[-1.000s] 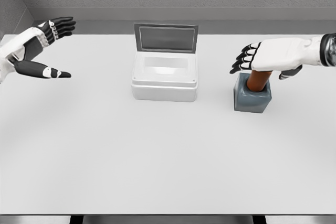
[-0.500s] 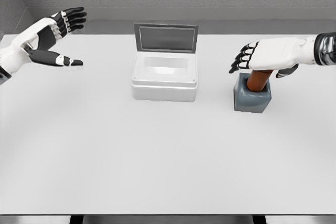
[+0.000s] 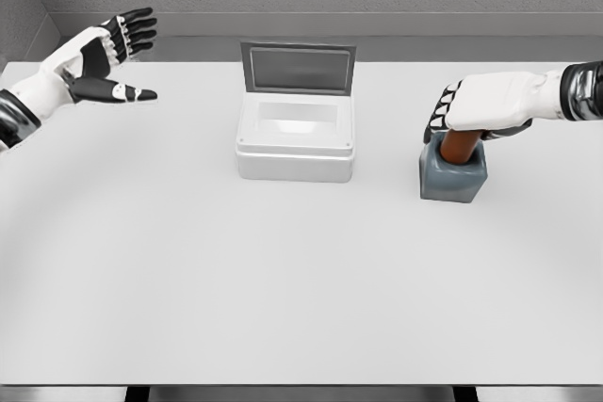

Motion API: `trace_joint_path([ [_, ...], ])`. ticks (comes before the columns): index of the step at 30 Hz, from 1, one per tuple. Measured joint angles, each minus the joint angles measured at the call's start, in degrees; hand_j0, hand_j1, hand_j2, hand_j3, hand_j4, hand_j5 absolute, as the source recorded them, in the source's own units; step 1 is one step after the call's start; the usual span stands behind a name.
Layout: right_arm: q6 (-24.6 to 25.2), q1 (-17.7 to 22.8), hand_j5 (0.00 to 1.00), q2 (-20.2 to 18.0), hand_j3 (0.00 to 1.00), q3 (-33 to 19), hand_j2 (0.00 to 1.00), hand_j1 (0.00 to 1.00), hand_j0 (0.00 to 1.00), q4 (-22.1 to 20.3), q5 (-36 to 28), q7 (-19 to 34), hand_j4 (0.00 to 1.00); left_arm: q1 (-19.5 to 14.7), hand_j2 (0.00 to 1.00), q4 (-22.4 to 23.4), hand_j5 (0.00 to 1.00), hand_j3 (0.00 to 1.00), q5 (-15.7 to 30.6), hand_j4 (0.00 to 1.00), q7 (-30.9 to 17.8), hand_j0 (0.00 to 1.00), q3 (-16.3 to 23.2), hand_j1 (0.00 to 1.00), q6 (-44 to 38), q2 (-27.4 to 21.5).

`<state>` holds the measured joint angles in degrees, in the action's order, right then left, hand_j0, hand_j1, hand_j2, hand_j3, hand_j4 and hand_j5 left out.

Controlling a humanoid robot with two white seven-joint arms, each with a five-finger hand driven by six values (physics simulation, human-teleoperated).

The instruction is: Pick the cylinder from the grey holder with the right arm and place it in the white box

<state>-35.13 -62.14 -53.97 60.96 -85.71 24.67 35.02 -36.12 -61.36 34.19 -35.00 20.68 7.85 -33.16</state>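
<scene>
On the right side of the table [image 3: 283,270], the right hand [image 3: 480,105] sits on top of the cylinder [image 3: 459,145], its fingers [image 3: 439,112] curled down over the brown top. The thumb side is hidden behind the palm, so I cannot tell whether the grip is truly closed on it; it looks like a wrap in progress. The cylinder stands upright in the holder [image 3: 453,174], only its upper part showing above the grey rim. That seating explains the approach from above: the walls block any side grasp low down, so the hand must take the exposed top and, by my reading, lift straight up to clear the socket.

The box [image 3: 296,143] lies well apart to the left, near the middle of the table, its lid [image 3: 298,68] tipped up at the back so the cavity is open to a drop from above.

The left hand [image 3: 99,58] hovers over the far left corner, fingers spread and holding nothing, apparently parked there to stay out of the path between holder and box.
</scene>
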Motion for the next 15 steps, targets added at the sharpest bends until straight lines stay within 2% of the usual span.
trace_joint_path([
  [3, 0.0, 0.0, 0.64, 0.0, 0.64, 0.0, 0.64, 0.64, 0.64, 0.0, 0.0, 0.0, 0.64, -2.1, 1.0, 2.9, 1.0, 1.0, 0.0, 1.0, 0.0, 1.0, 0.3, 1.0, 0.0, 1.1],
  [5, 0.0, 0.0, 0.63, 0.0, 0.63, 0.0, 0.63, 0.63, 0.63, 0.0, 0.1, 0.0, 0.63, -2.8, 1.0, 4.7, 1.0, 1.0, 0.0, 1.0, 0.0, 1.0, 0.4, 1.0, 0.0, 1.6],
  [10, 0.0, 0.0, 0.54, -0.1, 0.54, -0.1, 0.54, 0.54, 0.54, 0.1, 0.0, 0.0, 0.54, -4.4, 1.0, 8.3, 1.0, 1.0, 0.0, 1.0, 0.0, 1.0, 0.5, 1.0, 0.0, 2.5],
  [15, 0.0, -0.1, 0.53, -0.1, 0.53, -0.1, 0.53, 0.53, 0.53, 0.1, 0.0, 0.0, 0.53, -6.7, 1.0, 11.2, 1.0, 1.0, 0.0, 1.0, 0.0, 1.0, 0.9, 1.0, 0.0, 3.6],
])
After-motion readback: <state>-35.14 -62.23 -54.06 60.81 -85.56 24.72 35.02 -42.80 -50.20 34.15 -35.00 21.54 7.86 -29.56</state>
